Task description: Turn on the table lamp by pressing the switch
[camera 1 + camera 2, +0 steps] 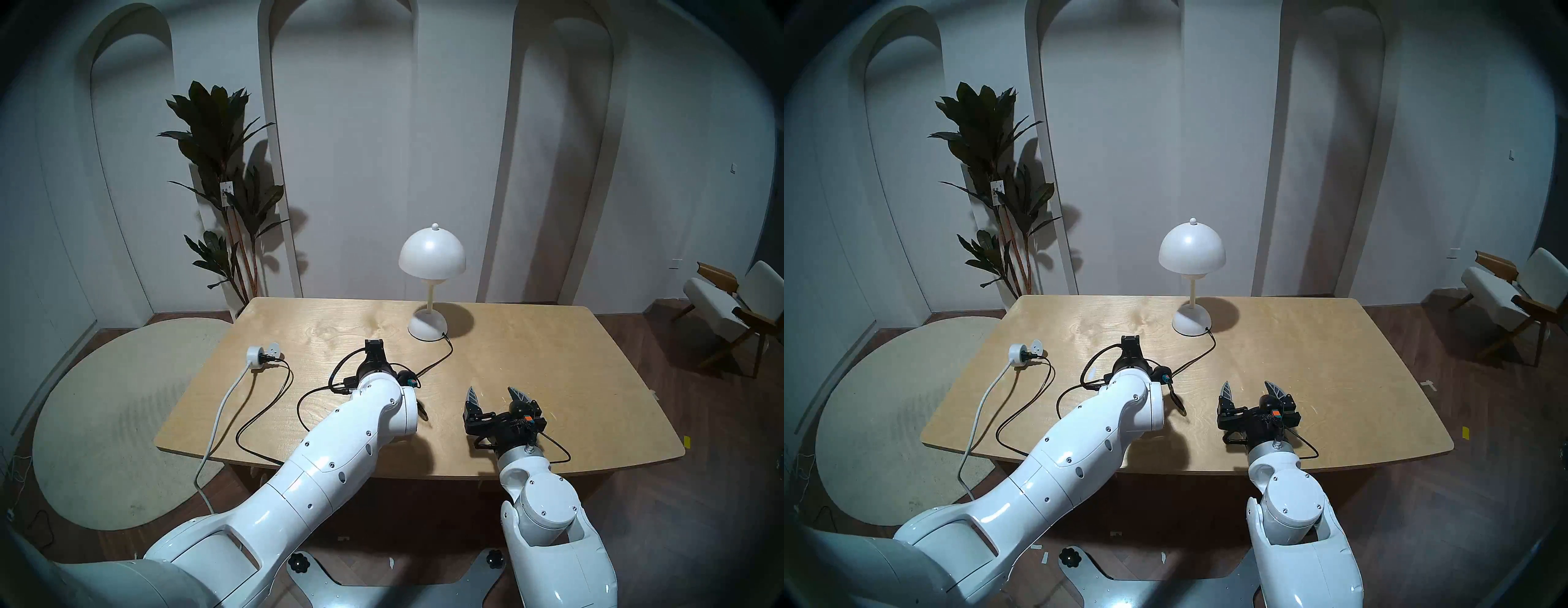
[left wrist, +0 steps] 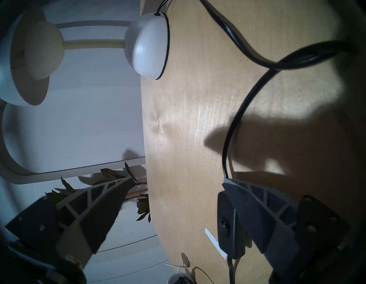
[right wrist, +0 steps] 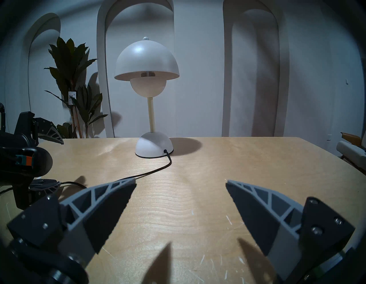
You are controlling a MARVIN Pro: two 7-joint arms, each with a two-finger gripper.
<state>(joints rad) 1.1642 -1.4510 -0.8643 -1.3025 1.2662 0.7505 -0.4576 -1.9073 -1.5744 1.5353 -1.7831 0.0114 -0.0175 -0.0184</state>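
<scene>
The table lamp (image 1: 432, 254) stands unlit at the back middle of the wooden table (image 1: 551, 361). Its black cord (image 1: 441, 358) runs forward toward my left gripper (image 1: 373, 346). In the left wrist view the left gripper (image 2: 177, 179) is open and turned on its side. One of its fingers (image 2: 263, 208) lies low along the black switch (image 2: 227, 224) and covers part of it, and the switch's button still shows. The switch is hidden in the head views. My right gripper (image 1: 492, 392) is open and empty above the table's front right, facing the lamp (image 3: 146, 61).
A round white socket adapter (image 1: 261, 353) with a grey cable sits on the table's left, with a black plug in it. Black cord loops lie near the front left edge. A tall plant (image 1: 220, 148) stands behind the table and a chair (image 1: 729, 305) at the far right.
</scene>
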